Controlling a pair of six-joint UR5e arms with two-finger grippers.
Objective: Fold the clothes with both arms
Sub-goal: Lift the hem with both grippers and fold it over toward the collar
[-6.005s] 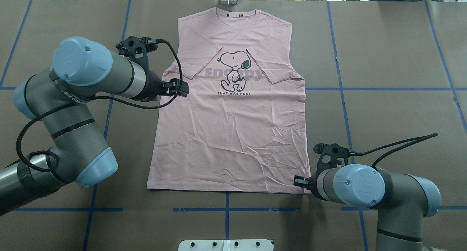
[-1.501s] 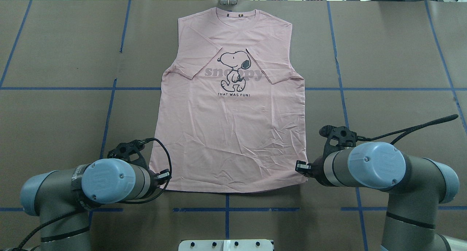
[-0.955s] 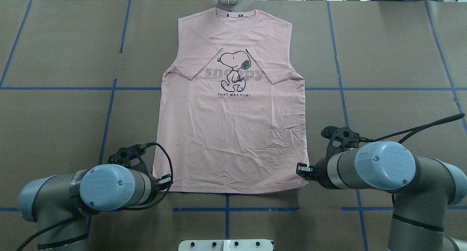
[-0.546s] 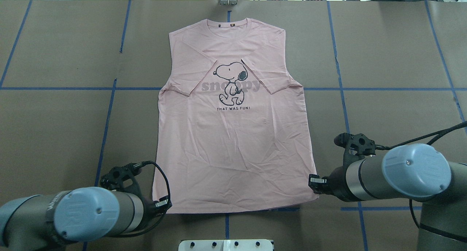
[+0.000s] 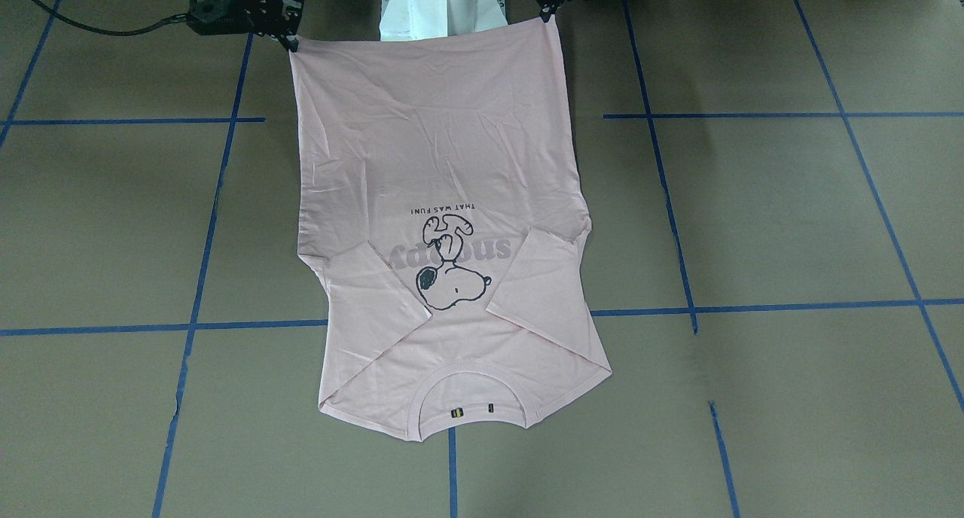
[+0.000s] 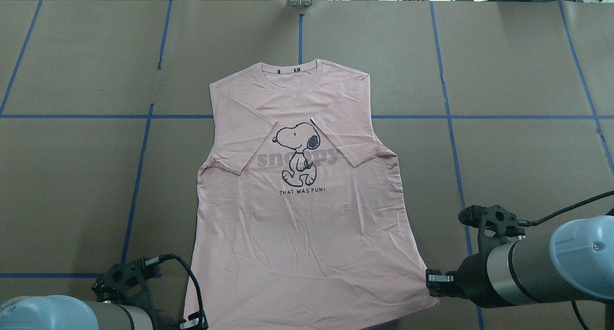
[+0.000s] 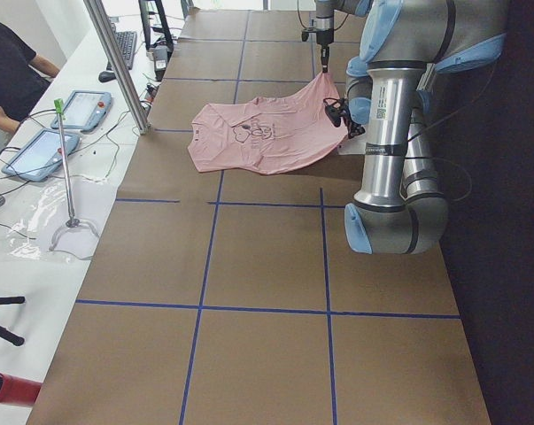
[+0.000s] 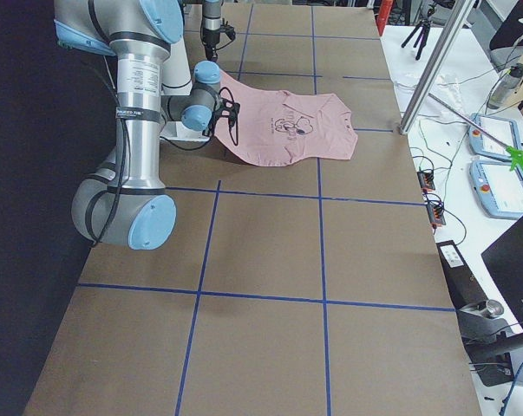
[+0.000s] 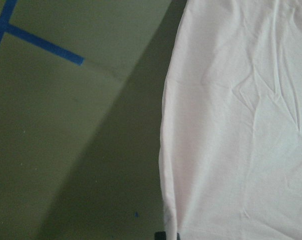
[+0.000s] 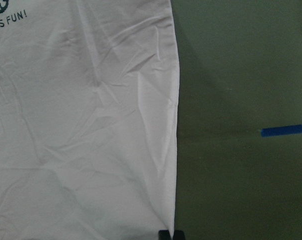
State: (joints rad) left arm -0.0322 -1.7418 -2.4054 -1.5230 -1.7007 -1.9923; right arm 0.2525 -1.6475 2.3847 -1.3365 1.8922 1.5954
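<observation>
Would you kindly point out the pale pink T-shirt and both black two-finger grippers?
Pale pink T-shirt [image 6: 297,243], overhead view, plain lower front.
Left black two-finger gripper [image 6: 194,322], overhead view, fingertips at hem corner.
Right black two-finger gripper [image 6: 432,282], overhead view, fingertips at hem corner.

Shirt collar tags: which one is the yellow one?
The yellowish tag sits near the collar's middle; the dark tag beside it is off to one side.

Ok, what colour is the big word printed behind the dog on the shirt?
Grey lettering on the pale pink T-shirt; clearest in the overhead view.
</observation>
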